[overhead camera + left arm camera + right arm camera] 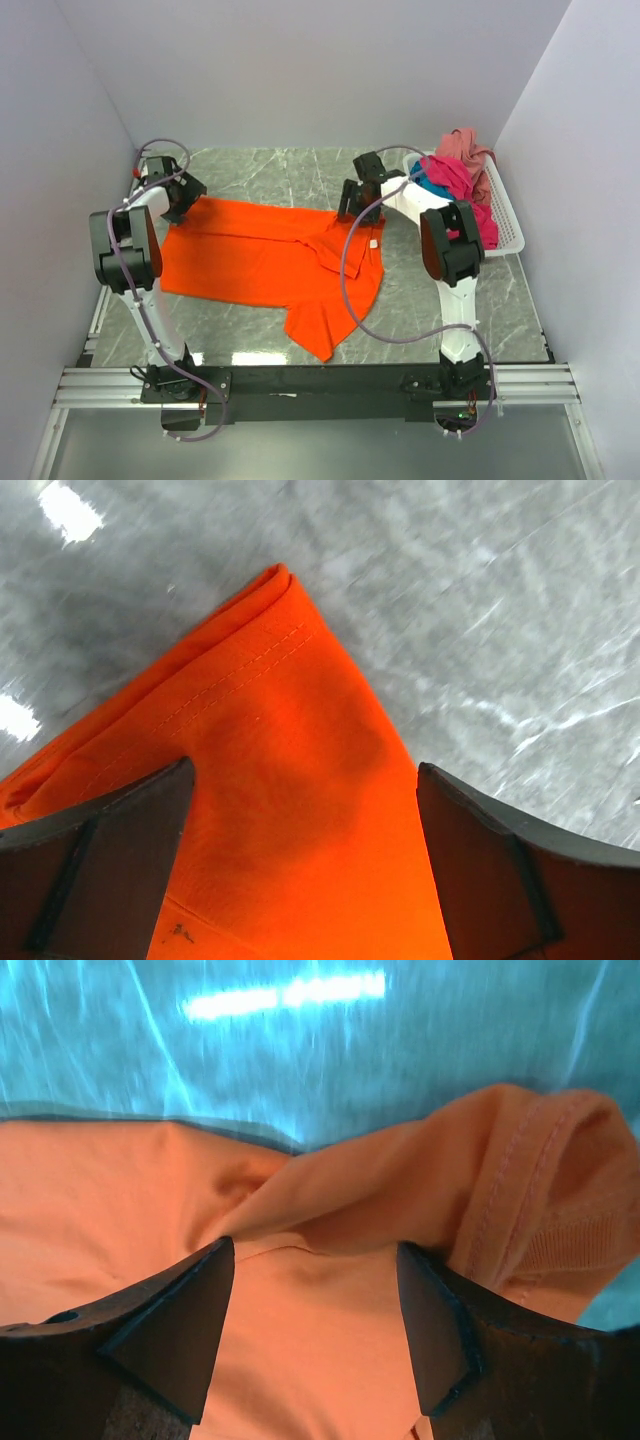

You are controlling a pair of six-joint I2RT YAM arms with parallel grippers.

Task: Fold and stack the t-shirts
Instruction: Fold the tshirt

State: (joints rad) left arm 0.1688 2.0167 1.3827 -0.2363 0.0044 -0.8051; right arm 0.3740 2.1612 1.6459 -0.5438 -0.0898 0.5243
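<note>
Currently, orange t-shirt [255,262] is laid on worktop [280,175].
Left pincer [305,770] and right pincer [315,1248] are spread wide above it.

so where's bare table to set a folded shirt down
The grey marble table is bare along the back wall, beyond the bright orange t-shirt. Another bare patch lies near the front, between the shirt's hem and the right arm. Crowded: the far right, where the heaped white slatted plastic basket sits beside the right gripper.
</note>
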